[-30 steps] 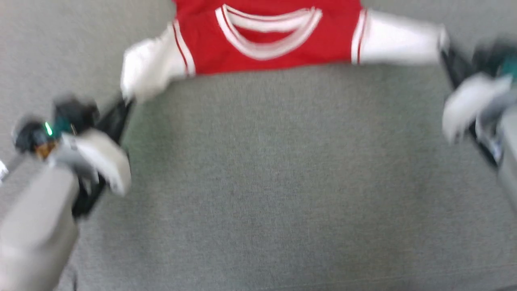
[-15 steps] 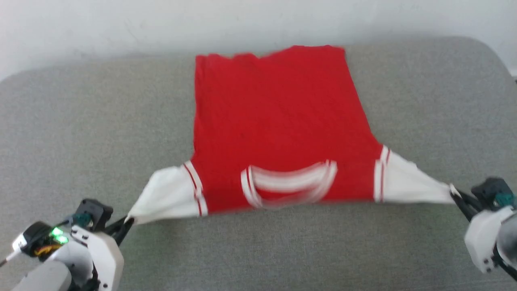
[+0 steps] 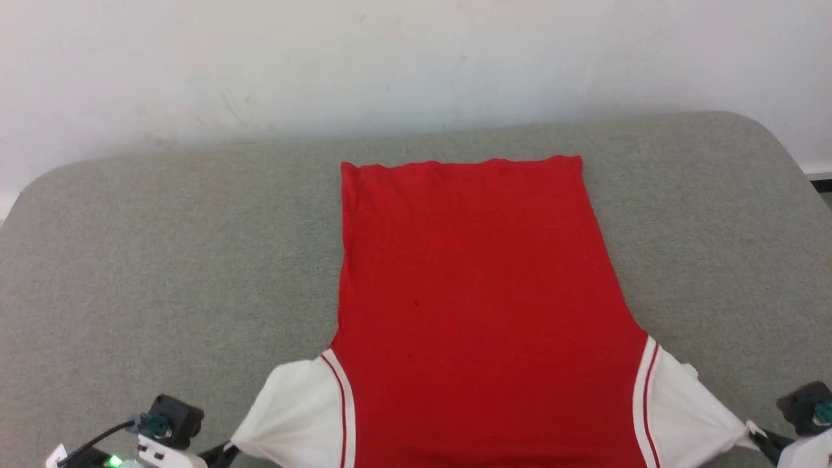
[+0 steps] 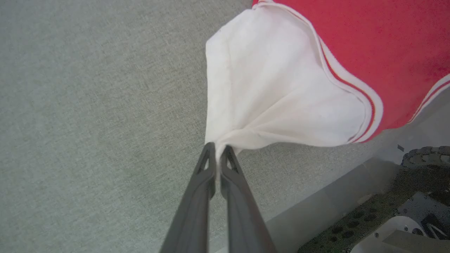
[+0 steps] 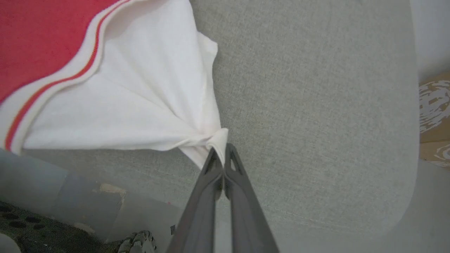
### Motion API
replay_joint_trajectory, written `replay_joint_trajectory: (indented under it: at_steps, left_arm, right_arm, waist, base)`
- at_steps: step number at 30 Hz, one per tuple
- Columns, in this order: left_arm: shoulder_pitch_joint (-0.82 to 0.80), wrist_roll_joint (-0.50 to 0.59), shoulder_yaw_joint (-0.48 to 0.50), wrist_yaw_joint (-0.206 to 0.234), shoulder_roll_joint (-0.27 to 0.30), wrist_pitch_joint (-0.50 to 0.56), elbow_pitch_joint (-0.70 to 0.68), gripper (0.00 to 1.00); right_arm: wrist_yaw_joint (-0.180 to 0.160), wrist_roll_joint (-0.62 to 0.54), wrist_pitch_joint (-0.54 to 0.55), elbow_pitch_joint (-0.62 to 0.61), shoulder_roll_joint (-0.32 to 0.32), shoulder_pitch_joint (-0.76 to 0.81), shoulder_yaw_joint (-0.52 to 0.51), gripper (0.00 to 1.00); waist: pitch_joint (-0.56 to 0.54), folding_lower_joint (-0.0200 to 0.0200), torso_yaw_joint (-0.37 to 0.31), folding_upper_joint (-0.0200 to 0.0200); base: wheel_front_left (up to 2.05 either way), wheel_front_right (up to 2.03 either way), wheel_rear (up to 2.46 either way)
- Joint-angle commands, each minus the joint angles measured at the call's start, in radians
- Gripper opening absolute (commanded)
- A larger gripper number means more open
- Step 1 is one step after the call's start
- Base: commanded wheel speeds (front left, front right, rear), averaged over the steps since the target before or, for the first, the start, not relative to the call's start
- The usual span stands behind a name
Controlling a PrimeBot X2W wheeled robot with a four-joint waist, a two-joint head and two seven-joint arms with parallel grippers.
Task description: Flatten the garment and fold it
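The garment (image 3: 474, 299), a red T-shirt with white sleeves, lies spread on the grey cushioned surface (image 3: 162, 260), hem toward the wall and shoulders toward me. My left gripper (image 4: 218, 150) is shut on the tip of the white sleeve (image 4: 274, 102), which is pulled into a taut cone. My right gripper (image 5: 221, 151) is shut on the other white sleeve (image 5: 140, 102), bunched at its fingertips. In the head view the left gripper (image 3: 224, 448) and right gripper (image 3: 757, 434) sit at the bottom corners, stretching the sleeves outward. The collar is out of view.
A white wall (image 3: 390, 65) stands behind the surface's far edge. The near edge of the surface (image 4: 316, 200) runs close under both grippers, with the robot's base below it. A cardboard box (image 5: 434, 116) sits beyond the surface's right side.
The head camera has tilted up, so the whole picture slid down: the hem and wall now show and the collar has left the frame. Both grippers keep their hold on the sleeve tips.
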Motion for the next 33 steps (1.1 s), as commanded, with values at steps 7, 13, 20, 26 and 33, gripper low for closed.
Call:
replay_joint_trajectory:
  at_steps: [7,13,20,26,33]
  left_arm:
    - [0.04,-0.086,0.009,0.048,-0.009,0.078,-0.137,0.0]
    - [0.027,-0.106,0.031,0.119,-0.014,0.126,-0.297,0.0]
    - [0.007,-0.078,0.054,0.218,-0.032,0.139,-0.464,0.0]
    - [-0.011,-0.061,0.08,0.278,-0.084,0.096,-0.542,0.0]
    - [-0.048,0.017,0.058,0.326,-0.131,0.068,-0.567,0.0]
  right_arm:
    - [-0.002,0.057,0.069,-0.07,0.015,0.046,-0.113,1.0]
    - [-0.002,0.116,0.167,-0.173,0.052,-0.045,-0.245,1.0]
    - [-0.002,0.122,0.363,-0.208,0.151,-0.263,-0.37,1.0]
    - [-0.002,0.05,0.528,-0.123,0.195,-0.494,-0.399,1.0]
    - [-0.002,-0.044,0.619,0.047,0.209,-0.741,-0.463,1.0]
  waist:
    - [0.029,0.0002,0.043,0.0]
    - [0.126,0.0002,0.094,0.0]
    - [0.283,0.0002,0.172,0.0]
    - [0.406,0.0002,0.245,0.0]
    - [0.52,0.0002,0.315,0.0]
  base:
    - [0.0,0.0,0.0]
    - [0.0,0.0,0.0]
    - [0.0,0.0,0.0]
    - [0.0,0.0,0.0]
    - [0.0,0.0,0.0]
